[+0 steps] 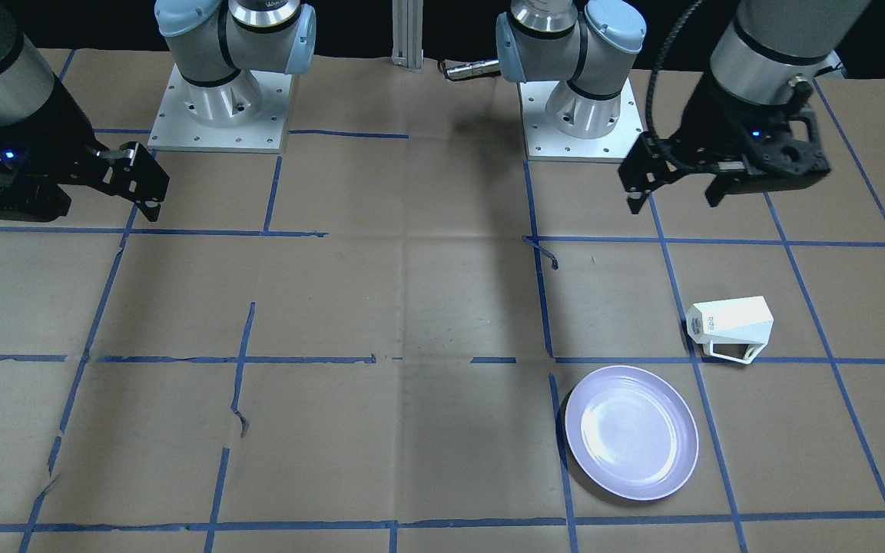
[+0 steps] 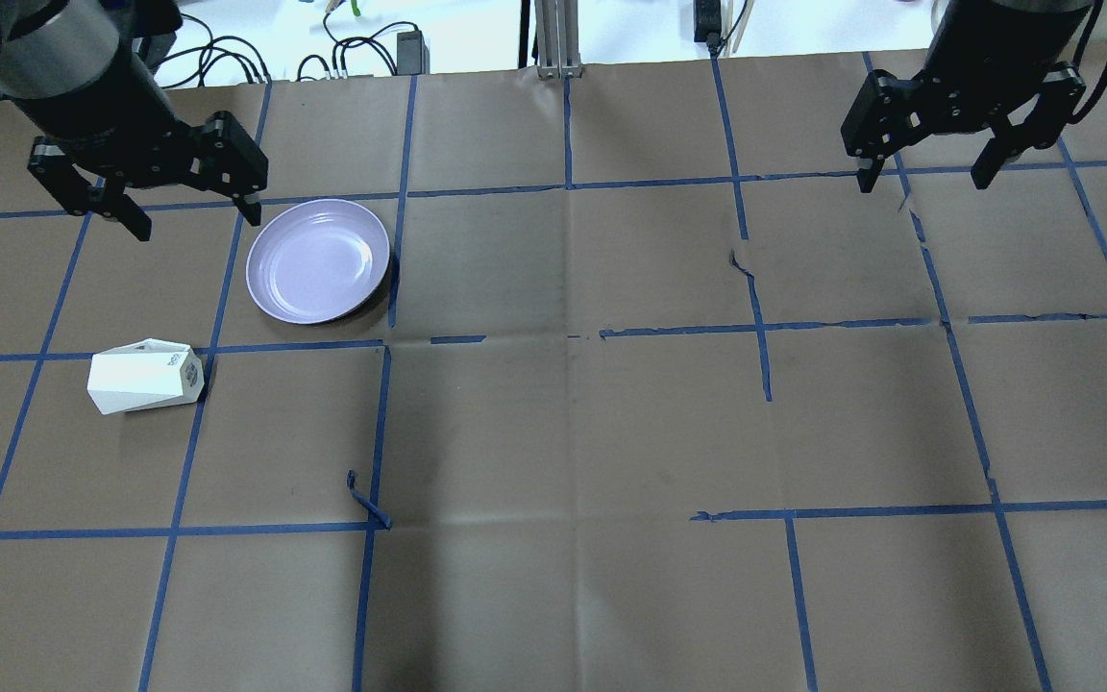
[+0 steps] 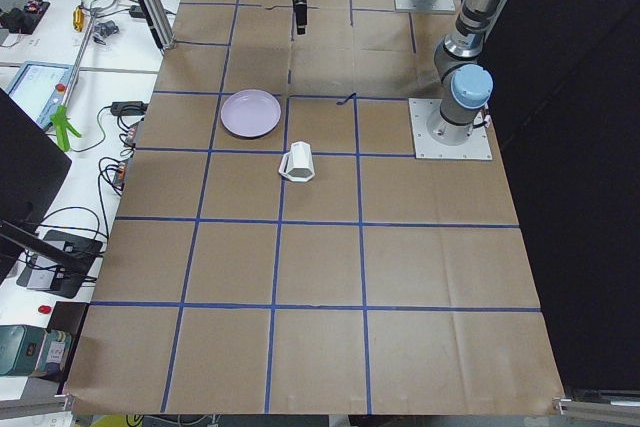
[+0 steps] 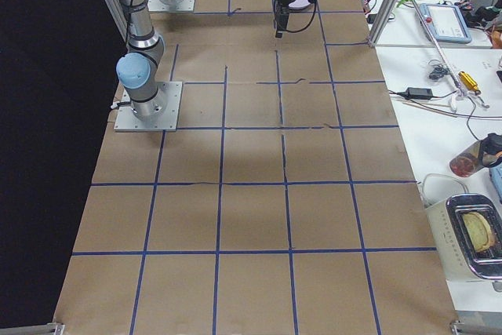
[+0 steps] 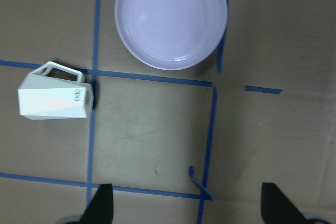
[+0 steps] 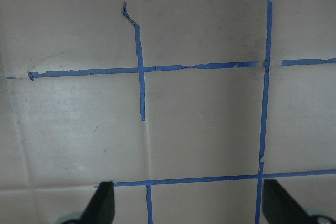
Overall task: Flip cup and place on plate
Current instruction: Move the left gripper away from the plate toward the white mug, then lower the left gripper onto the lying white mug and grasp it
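Note:
The white faceted cup (image 2: 145, 375) lies on its side on the brown table, handle toward the plate; it also shows in the front view (image 1: 730, 326) and the left wrist view (image 5: 52, 98). The pale lavender plate (image 2: 318, 261) sits empty beside it, a short gap apart, and shows in the front view (image 1: 631, 432) and the left wrist view (image 5: 170, 17). My left gripper (image 2: 193, 216) is open and empty, held above the table next to the plate, apart from the cup. My right gripper (image 2: 922, 181) is open and empty, far off on the table's other side.
Blue tape lines grid the brown paper table cover. A loose curl of tape (image 2: 366, 500) sticks up near the middle. The two arm bases (image 1: 220, 107) (image 1: 581, 115) stand at the robot's edge. Cables and gear (image 2: 361, 53) lie beyond the far edge.

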